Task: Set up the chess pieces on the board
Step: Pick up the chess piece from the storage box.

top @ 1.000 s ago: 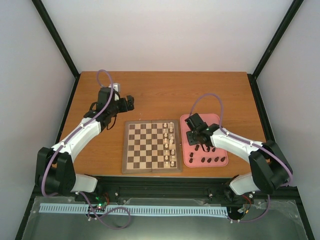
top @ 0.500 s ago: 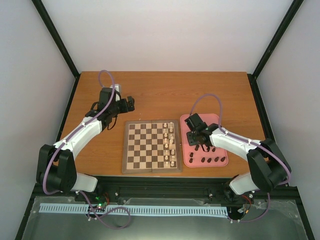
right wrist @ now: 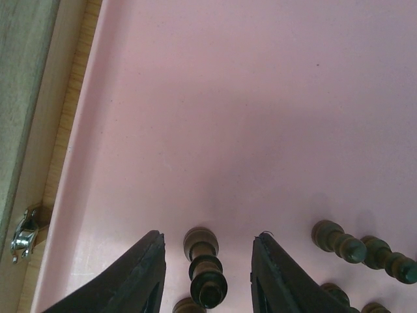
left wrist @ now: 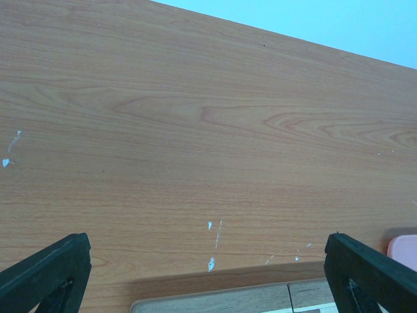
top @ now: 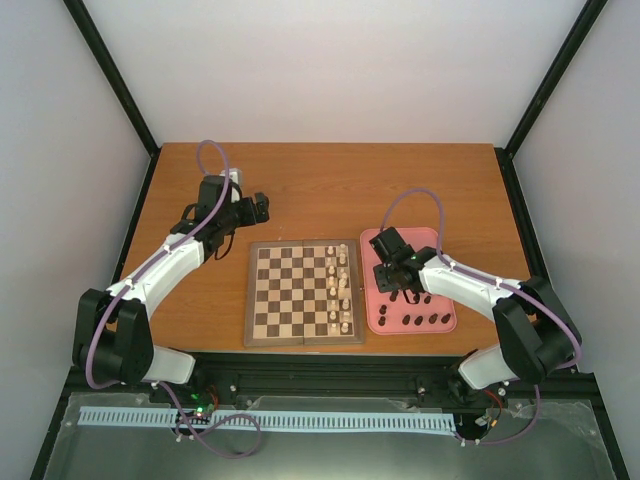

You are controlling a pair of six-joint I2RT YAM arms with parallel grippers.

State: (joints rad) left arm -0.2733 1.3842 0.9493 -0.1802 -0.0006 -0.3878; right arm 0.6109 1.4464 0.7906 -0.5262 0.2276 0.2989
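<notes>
The wooden chessboard (top: 303, 292) lies mid-table with cream-white pieces (top: 341, 290) in its two right columns. Several dark chess pieces (top: 415, 306) stand on the pink tray (top: 440, 240) right of the board. My right gripper (top: 392, 272) is low over the tray's left part, open. In the right wrist view its fingers (right wrist: 146, 270) straddle one upright dark piece (right wrist: 206, 272) without touching it, the gripper (right wrist: 208, 244) midway; more dark pieces (right wrist: 339, 240) stand to the right. My left gripper (top: 262, 207) hovers behind the board's far-left corner, open and empty; its wrist view shows bare table and the board's edge (left wrist: 215, 303).
The board's tan border and a metal hinge (right wrist: 25, 233) show at the left of the right wrist view. A corner of the pink tray (left wrist: 404, 246) shows in the left wrist view. Black frame posts and white walls enclose the wooden table (top: 330, 185).
My right gripper has shifted slightly on the tray. My left arm has barely moved.
</notes>
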